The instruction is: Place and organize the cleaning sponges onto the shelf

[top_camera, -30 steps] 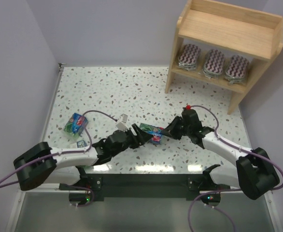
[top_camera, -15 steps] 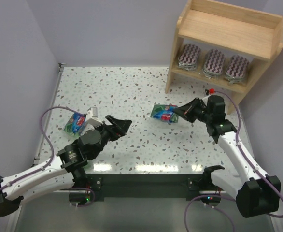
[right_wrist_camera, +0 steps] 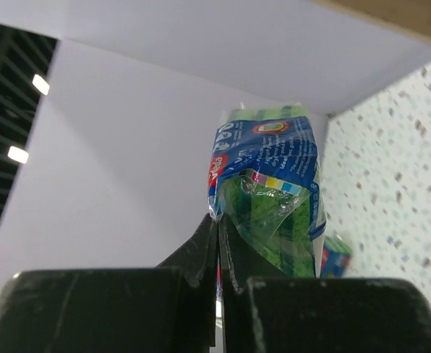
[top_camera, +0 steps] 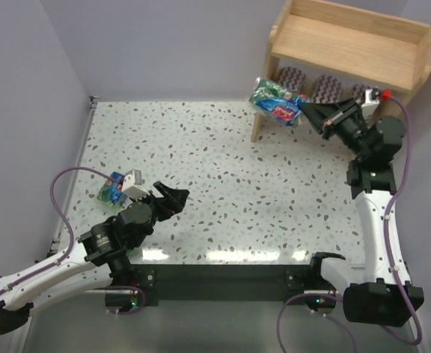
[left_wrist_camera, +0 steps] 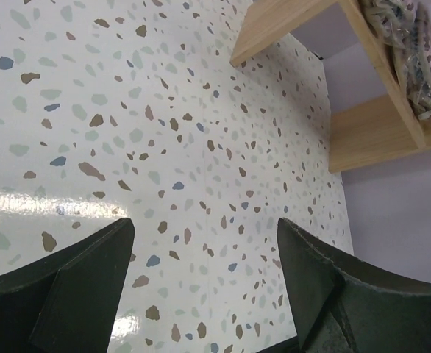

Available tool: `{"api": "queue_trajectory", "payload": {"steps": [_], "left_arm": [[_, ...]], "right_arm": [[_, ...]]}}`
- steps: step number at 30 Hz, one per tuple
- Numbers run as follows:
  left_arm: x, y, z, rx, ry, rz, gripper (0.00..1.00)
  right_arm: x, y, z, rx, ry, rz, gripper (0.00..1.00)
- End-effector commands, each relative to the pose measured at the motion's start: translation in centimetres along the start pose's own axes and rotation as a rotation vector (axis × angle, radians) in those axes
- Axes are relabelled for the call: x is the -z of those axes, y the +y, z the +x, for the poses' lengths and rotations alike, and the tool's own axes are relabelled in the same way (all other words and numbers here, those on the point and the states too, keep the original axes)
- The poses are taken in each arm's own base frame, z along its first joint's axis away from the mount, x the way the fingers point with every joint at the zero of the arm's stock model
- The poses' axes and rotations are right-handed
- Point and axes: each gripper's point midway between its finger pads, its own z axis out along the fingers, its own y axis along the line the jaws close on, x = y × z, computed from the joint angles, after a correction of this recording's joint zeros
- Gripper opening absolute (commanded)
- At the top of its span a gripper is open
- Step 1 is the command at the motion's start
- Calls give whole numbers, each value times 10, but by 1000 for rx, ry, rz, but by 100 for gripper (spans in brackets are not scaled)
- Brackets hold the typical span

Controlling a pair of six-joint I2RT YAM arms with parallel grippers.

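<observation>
My right gripper (top_camera: 309, 113) is shut on the wrapper edge of a green sponge pack (top_camera: 277, 101) and holds it high in the air in front of the wooden shelf (top_camera: 348, 40), near its left post. The same pack (right_wrist_camera: 271, 191) shows in the middle of the right wrist view, pinched at its edge. Zigzag oval packs (top_camera: 327, 89) lie on the shelf's lower tier, partly hidden by the held pack and the arm. Green packs (top_camera: 113, 188) lie at the table's left, just behind my left arm. My left gripper (top_camera: 171, 199) is open and empty, well above the table (left_wrist_camera: 201, 147).
The shelf's top tier (top_camera: 344, 37) is bare wood. Grey walls close the table at the left and back. The shelf's foot and lower board (left_wrist_camera: 377, 125) show at the far right of the left wrist view.
My right arm has lifted the green pack from mid-table up and back to the shelf's front. My left arm has pulled back to the left with its jaws open.
</observation>
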Motion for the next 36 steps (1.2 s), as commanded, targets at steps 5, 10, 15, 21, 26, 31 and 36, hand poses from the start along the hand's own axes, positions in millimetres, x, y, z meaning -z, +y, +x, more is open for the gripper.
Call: {"api": "queue_trajectory", "payload": {"steps": [5,10,15,21,26,31,36], "left_arm": [[6,2,-13,-6,-36,-19,84],[9,4,-16,-4,-41,-20,84],[10,3,-15,-6,-30,-16,83],[10,2,-16,-3,-31,-18,83],[11,3,-14,6,-21,-20,83],[15,9,-13,17,-15,-31,83],[19,15,-16,31,-27,-35,82]], "right_arm": [[25,117,-65,15,-178,-299,0],[12,127,-111,29,-326,-309,0],[9,116,-161,31,-560,-254,0],[-17,116,-179,55,-646,-224,0],[-40,98,-184,79,-736,-146,0],[-65,72,-169,92,-807,-31,0],[-84,61,-158,92,-854,42,0]]}}
